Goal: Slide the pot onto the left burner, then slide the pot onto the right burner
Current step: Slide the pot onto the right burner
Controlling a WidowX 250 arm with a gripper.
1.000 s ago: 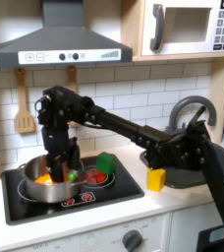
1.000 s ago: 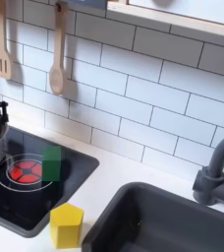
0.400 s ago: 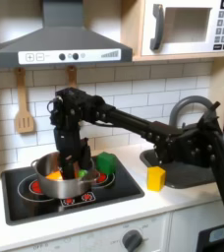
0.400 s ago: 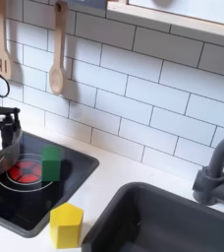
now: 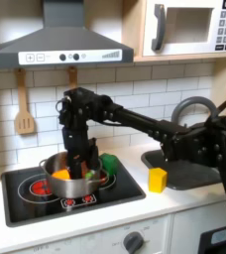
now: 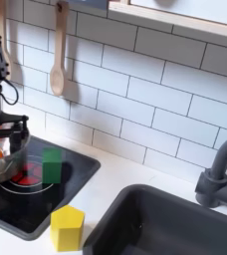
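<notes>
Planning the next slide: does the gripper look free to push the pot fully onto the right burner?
Probably not: the green block stands at the right burner, a short gap away from the pot that the gripper reaches into.

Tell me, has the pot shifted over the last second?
Yes. The pot has slid toward the first exterior view's right across the cooktop, nearer the green block.

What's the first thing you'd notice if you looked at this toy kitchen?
The long black arm, reaching from the sink side across to the black cooktop, with its gripper down at the shiny pot that has something orange inside. The pot sits between the two red burner rings in the first exterior view. Next, the yellow block on the white counter beside the sink.
</notes>
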